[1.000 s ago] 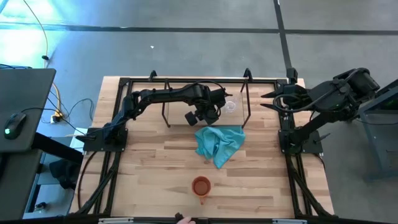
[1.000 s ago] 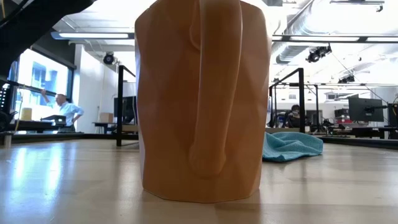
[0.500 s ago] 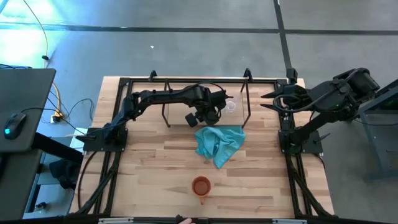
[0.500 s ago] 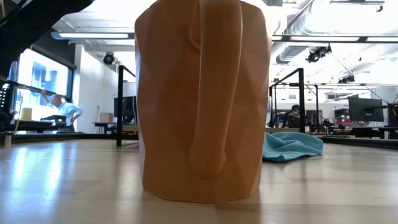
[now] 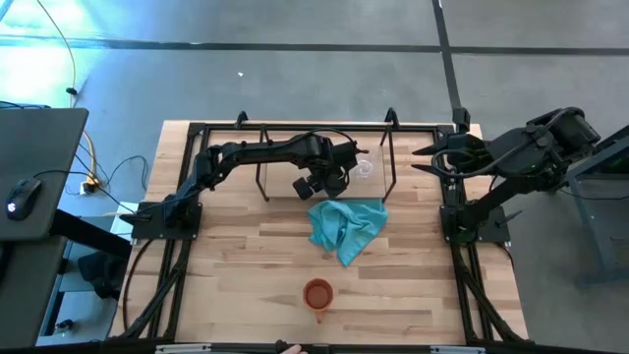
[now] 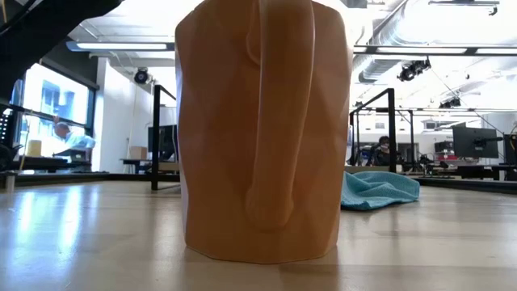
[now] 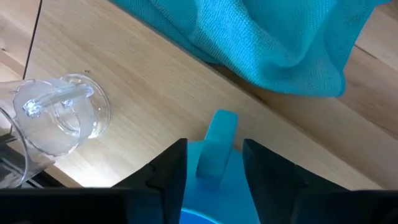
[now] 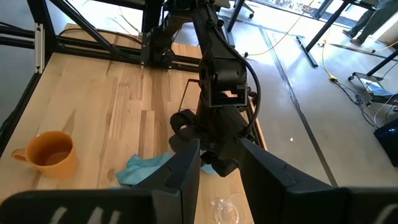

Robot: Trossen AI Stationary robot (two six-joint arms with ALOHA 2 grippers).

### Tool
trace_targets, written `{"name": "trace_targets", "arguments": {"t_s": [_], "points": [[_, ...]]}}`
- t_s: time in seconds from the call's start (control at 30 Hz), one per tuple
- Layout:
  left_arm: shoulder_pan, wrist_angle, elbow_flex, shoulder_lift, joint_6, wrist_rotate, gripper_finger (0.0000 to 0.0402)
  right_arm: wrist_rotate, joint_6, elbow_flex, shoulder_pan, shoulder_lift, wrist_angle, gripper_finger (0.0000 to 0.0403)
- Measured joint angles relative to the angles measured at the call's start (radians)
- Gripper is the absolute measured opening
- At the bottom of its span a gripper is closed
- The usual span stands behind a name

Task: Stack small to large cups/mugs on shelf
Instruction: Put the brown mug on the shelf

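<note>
Orange-brown mug (image 6: 262, 129) upright, faceted, handle facing camera

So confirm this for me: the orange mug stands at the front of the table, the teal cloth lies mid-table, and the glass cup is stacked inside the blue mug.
One thing is wrong: the glass cup is not inside the blue mug. The left wrist view shows it standing apart, beside the mug, which sits between the left gripper's fingers. The orange mug at the front and the teal cloth mid-table are right.
</note>
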Motion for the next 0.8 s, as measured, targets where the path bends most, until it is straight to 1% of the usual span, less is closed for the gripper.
{"name": "trace_targets", "arguments": {"t_s": [0.17, 0.47, 0.6, 0.8], "points": [[0.000, 0.007, 0.001, -0.007, -0.015, -0.019, 0.0154, -0.020, 0.000, 0.000, 0.000, 0.000, 0.000, 0.0101], [-0.010, 0.011, 0.006, -0.031, -0.016, -0.037, 0.0154, -0.022, 0.000, 0.000, 0.000, 0.000, -0.005, 0.0101], [-0.023, -0.004, 0.059, -0.036, -0.016, -0.041, 0.0154, -0.022, 0.000, 0.000, 0.000, 0.000, -0.008, 0.0101], [-0.044, -0.030, 0.207, -0.037, -0.026, -0.040, 0.0154, -0.022, 0.006, 0.000, 0.000, 0.000, -0.008, 0.0101]]}}
